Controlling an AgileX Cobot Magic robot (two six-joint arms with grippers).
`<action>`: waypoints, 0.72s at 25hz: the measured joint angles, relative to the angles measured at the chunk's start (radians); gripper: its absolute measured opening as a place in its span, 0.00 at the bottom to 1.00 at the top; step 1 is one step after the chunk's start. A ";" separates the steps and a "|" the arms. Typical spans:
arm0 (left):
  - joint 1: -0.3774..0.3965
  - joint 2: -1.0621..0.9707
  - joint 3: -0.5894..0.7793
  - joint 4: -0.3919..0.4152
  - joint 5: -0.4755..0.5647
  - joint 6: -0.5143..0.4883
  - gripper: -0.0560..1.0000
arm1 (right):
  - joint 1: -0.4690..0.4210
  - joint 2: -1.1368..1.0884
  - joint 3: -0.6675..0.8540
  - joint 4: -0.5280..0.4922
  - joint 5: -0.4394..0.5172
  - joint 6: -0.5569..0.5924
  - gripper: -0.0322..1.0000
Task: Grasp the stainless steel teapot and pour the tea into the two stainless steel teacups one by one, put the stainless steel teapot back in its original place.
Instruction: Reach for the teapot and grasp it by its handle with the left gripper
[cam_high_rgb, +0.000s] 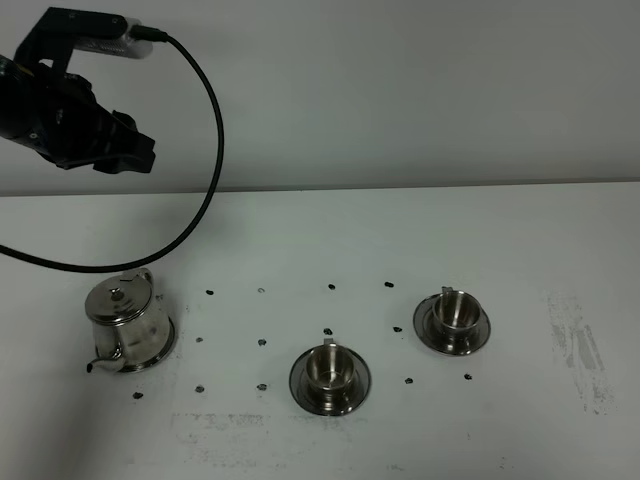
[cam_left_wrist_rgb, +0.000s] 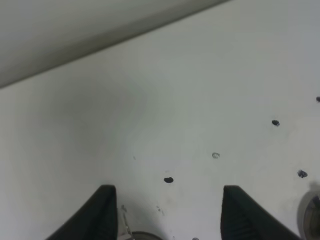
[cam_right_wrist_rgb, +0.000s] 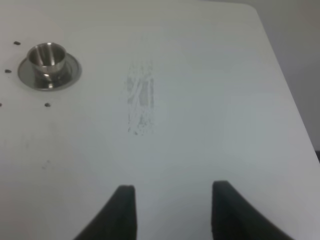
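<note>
Teapot (cam_high_rgb: 125, 325) stands well apart from the raised left hand (cam_high_rgb: 128, 158).

We see glossy polished metal: teapot (cam_high_rgb: 128, 325), near cup (cam_high_rgb: 330, 368), far cup (cam_high_rgb: 455, 310), with duller saucers (cam_high_rgb: 298, 385). Our desk (cam_high_rgb: 400, 240) is smooth matt white, one patch (cam_high_rgb: 578, 348) scuffed grey.

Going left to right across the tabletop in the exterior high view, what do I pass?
stainless steel teapot → nearer teacup on its saucer → farther teacup on its saucer → scuffed grey patch on the table
</note>
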 joint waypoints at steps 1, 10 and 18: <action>-0.001 0.020 -0.010 -0.001 0.002 -0.002 0.49 | 0.000 0.000 0.000 0.000 0.000 0.000 0.36; -0.050 0.156 -0.015 0.099 -0.026 -0.054 0.49 | 0.000 0.000 0.000 0.000 0.000 0.000 0.36; -0.054 0.239 -0.015 0.101 -0.109 -0.047 0.49 | 0.000 0.000 0.000 0.000 0.000 0.000 0.36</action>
